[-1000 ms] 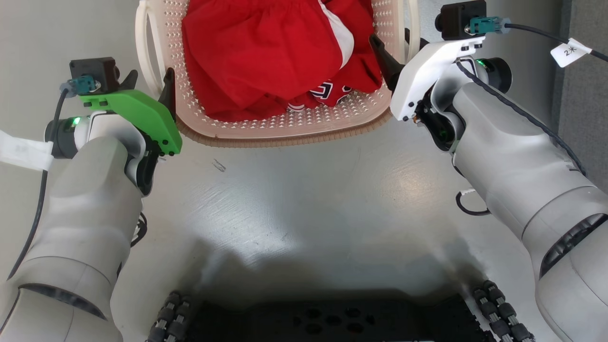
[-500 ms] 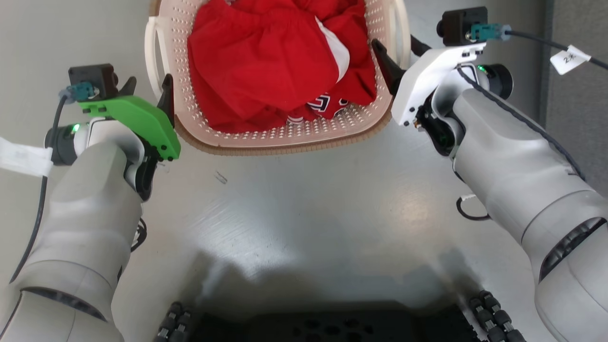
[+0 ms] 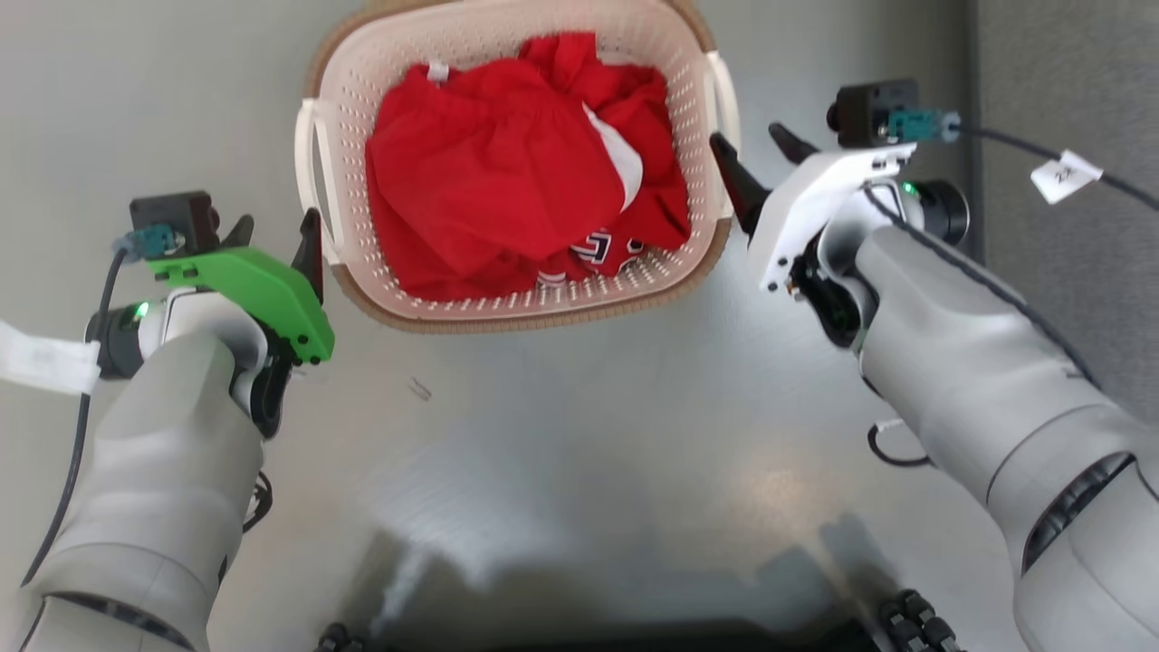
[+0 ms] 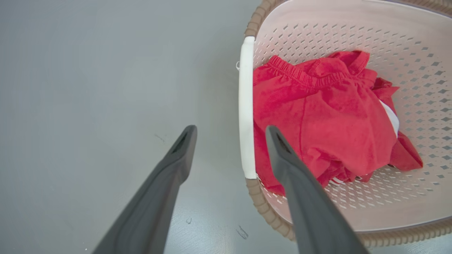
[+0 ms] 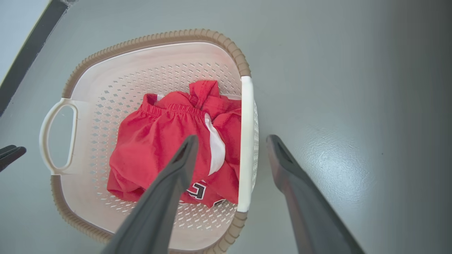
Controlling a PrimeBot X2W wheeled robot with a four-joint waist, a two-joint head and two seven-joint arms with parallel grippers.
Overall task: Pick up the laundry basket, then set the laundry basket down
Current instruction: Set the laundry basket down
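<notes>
Head view: basket [image 3: 507, 315] of red clothes [image 3: 498, 181] on the floor [image 3: 579, 435] between left gripper [image 3: 277, 222] and right gripper [image 3: 746, 134] — both wide open, empty. Left wrist view: its white handle [image 4: 246, 106] shows between the fingers [image 4: 169, 176]; right wrist view — likewise, opposite handle [image 5: 247, 141].

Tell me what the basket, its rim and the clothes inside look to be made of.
Basket: likely moulded plastic, cream, semi-matte; rows of regular punched holes.
Rim: brown, ribbed like weave, probably plastic too; too even for real wicker.
Clothes: soft red knit fabric, matte; creases and a gathered waistband.
</notes>
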